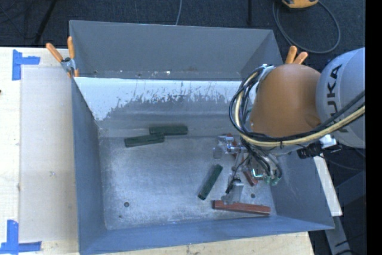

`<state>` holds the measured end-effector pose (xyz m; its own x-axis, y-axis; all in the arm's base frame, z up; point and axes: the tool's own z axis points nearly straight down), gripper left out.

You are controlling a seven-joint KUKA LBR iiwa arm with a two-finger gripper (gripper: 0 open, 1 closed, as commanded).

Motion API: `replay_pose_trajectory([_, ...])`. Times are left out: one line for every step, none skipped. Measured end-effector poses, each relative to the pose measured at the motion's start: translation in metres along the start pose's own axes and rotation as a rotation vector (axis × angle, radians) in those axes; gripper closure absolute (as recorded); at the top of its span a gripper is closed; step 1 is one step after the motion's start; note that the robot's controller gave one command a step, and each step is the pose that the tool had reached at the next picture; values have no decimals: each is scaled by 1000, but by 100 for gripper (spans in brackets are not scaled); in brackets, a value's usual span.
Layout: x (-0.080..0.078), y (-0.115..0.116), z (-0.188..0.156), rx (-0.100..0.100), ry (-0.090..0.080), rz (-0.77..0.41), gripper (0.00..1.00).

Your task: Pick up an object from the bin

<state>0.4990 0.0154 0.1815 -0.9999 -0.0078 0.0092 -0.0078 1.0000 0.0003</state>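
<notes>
My gripper [234,187] hangs low in the bin's right front part, its metal fingers pointing down just above the floor. A flat reddish-brown bar [241,207] lies directly in front of the fingertips, along the front wall. A short dark green bar [210,181] lies slanted just to the left of the fingers. Nothing shows between the fingers.
Two more dark green bars [168,130] [144,140] lie side by side at the back left of the bin floor. The orange dome and looped cables on the wrist cover the bin's right side.
</notes>
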Motion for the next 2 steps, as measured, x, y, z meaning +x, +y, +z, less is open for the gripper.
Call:
replay_pose_trajectory([-2,0,-3,0,-7,0,0])
replay_pose_trajectory([-11,-1,39,-1,-16,37,0])
